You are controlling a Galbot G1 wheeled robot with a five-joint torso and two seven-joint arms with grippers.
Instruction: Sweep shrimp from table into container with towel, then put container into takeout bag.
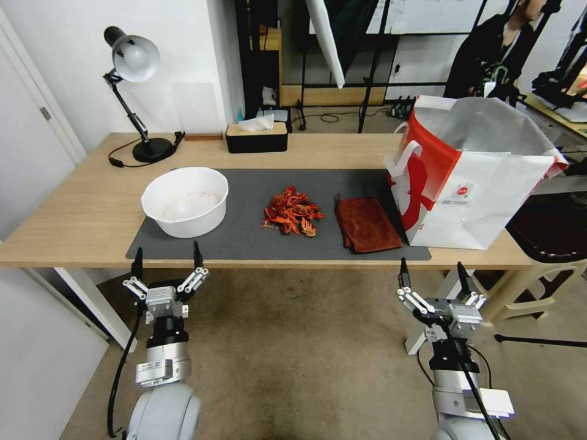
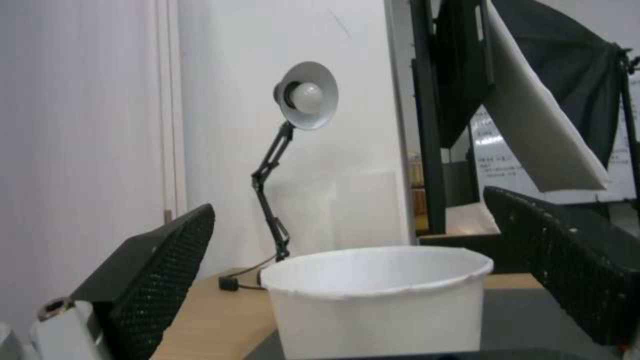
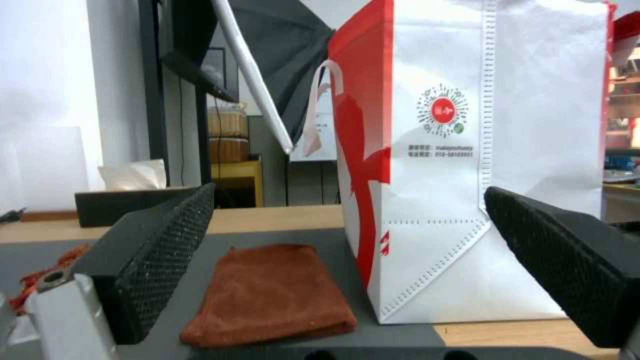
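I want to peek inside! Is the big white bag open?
Open. The takeout bag stands upright on the table, its top spread wide, showing silvery lining.

Even, bright room light; soft shadows on the tabletop [image 1: 92, 214]; head view bows toward its edges; wrist views slightly soft.

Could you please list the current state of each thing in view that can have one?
Container: upright on the mat, no shrimp inside.
Shrimp: piled loose on the mat.
Towel: folded, lying flat, untouched.
Takeout bag: standing upright, mouth open.
Tissue box: a tissue sticking out.
Left claw: open, before the table edge.
Right claw: open, before the table edge.
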